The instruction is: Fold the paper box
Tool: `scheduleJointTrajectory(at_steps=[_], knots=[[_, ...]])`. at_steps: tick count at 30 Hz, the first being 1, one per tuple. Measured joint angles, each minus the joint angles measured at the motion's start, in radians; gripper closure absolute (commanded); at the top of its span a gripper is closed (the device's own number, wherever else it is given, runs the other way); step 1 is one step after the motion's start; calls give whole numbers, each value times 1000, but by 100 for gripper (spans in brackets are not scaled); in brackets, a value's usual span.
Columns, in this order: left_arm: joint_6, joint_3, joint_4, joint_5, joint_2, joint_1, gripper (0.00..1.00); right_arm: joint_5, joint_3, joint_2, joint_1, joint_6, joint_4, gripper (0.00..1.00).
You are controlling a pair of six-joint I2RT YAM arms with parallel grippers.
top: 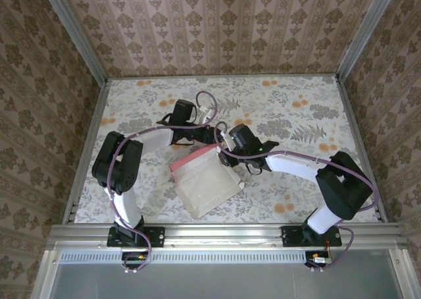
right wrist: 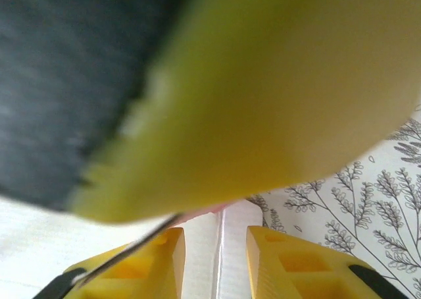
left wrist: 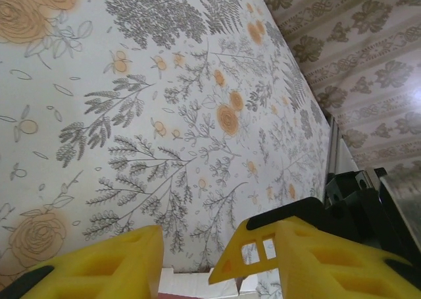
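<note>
Over the flower-printed worktop (top: 296, 114) the two arms meet nose to nose, and a blurred yellow-and-black shape (right wrist: 197, 95) blocks most of the right wrist view. The left gripper (left wrist: 200, 246) has its jaws moderately apart astride a white card edge, while the right gripper (right wrist: 216, 240) has its jaws narrower over a whitish panel; neither pair clamps. The thin pink, whitish-lined cardboard paper box (top: 204, 180) lies mid-worktop, its far edge under both jaws.

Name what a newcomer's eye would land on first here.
The half-folded paper box, whitish with a pink flap, lies at the middle of the flowered table, with the left arm and right arm bent in over its far edge. In the right wrist view a big blurred yellow shape looms just above the right gripper, whose fingers stand apart over whitish card.
</note>
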Motion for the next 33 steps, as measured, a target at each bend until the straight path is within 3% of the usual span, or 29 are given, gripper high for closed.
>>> scheduleJointTrajectory(at_steps=[19,33], knots=[[17,72,-81,71,53,3,59,119,23,51,42,-2,95,68],[18,128,-130,101,92,13,58,312,84,109,88,39,79,85]])
